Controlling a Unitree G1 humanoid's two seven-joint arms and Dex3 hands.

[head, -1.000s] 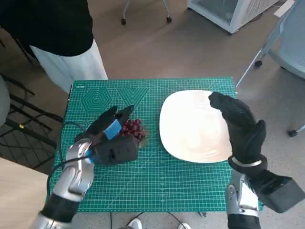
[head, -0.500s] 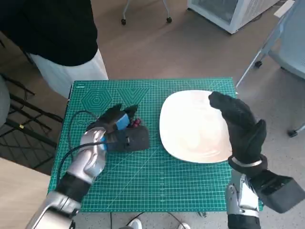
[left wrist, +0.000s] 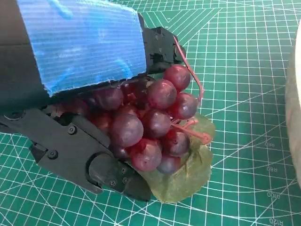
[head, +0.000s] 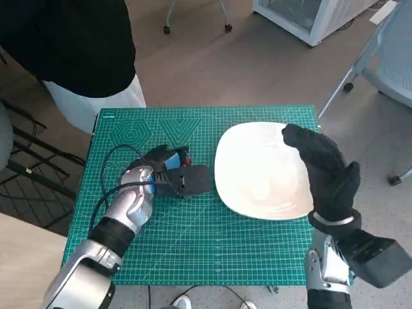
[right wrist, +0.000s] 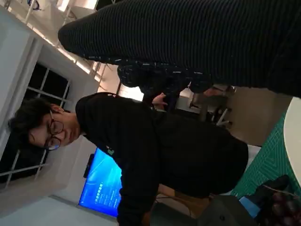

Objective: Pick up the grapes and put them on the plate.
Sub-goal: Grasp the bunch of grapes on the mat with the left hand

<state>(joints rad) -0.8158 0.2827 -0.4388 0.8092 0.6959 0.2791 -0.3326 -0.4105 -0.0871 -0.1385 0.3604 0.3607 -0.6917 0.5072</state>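
Now the left hand (head: 166,168) lies on the green cutting mat (head: 206,251) just beside the white plate (head: 257,170), its fingers open around the bunch of red grapes (left wrist: 150,125) with its green leaf (left wrist: 188,169). Meanwhile the right hand (head: 325,170) hovers over the plate's far edge, fingers extended, holding nothing.

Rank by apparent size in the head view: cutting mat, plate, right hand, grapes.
1. Green cutting mat
2. White plate
3. Right hand, though it is raised nearer the camera, so it may look larger than it is
4. Grapes, mostly hidden under the left hand; only a little shows
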